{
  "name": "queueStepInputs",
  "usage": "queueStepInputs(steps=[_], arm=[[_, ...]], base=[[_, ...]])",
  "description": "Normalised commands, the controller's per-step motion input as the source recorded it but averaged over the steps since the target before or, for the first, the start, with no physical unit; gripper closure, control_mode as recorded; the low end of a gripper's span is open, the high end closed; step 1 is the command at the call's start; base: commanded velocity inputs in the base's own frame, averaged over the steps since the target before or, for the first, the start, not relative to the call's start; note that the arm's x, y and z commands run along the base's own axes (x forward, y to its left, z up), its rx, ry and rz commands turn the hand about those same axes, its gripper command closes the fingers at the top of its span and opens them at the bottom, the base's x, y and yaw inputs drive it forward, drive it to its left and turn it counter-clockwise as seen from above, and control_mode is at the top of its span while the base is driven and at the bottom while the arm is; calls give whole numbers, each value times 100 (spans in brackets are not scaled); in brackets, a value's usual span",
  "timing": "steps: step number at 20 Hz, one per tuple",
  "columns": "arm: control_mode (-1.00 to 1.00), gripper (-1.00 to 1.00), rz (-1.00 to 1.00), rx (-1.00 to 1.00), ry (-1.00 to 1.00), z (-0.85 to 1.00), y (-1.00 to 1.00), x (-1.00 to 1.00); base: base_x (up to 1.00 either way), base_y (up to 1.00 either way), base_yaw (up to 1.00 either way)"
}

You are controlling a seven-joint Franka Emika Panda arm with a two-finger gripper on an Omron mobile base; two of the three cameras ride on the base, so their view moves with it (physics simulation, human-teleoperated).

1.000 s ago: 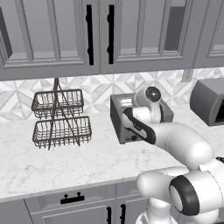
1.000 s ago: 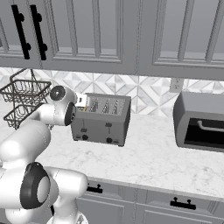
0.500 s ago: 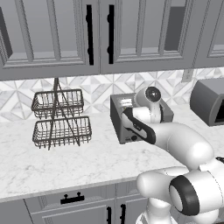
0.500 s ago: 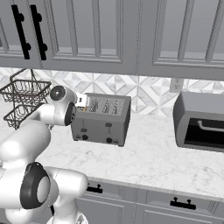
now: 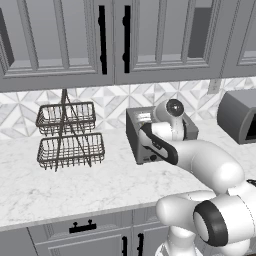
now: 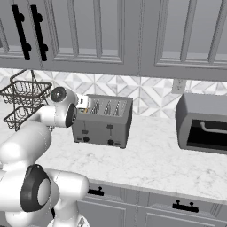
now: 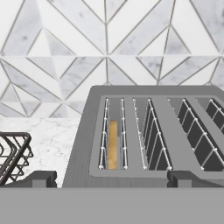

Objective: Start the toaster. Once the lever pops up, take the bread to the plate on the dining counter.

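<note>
Grey wall cabinets [image 5: 115,40] with dark handles hang over a white marble surface [image 5: 75,190] backed by a geometric tile backsplash [image 7: 109,43]. On that surface, from the robot's left to its right, stand a two-tier wire basket [image 5: 70,135], the toaster [image 6: 104,122] and a darker rounded-top appliance [image 6: 204,124] well apart from it.

The toaster is a boxy mid-grey metal body with wire-guarded slots on top and small dark knobs low on its front. The white arm reaches over its left end, with the hand just above and in front of the top. In the hand view the two dark fingers [image 7: 41,178] rise at the bottom edge, set wide, the left one out past the toaster's left side, the right one in front of the middle of the slot bank, with nothing between them.

The bread [image 7: 113,144] sits deep in the leftmost slot; only a narrow golden-tan strip of its edge shows between the wires, well below the rim. So toasting looks either under way or not yet started, and the lever itself cannot be made out.

By my judgement the slice will be light, fairly stiff once toasted, crumbly at the crust and easy to crush. The sensible hold is across its thin faces at the top edge once it rises clear of the slot, the fingers closing narrow and gently, lifting straight up so the guard wires do not snag it.
</note>
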Motion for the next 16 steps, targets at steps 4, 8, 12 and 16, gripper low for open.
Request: queueStepInputs(steps=[4, 8, 12, 16], arm=[[-100, -100, 0, 0, 0, 0, 0, 0], [-100, -100, 0, 0, 0, 0, 0, 0], [-100, -100, 0, 0, 0, 0, 0, 0], [-100, -100, 0, 0, 0, 0, 0, 0]], base=[[0, 0, 0], [0, 0, 0], [0, 0, 0], [0, 0, 0]])
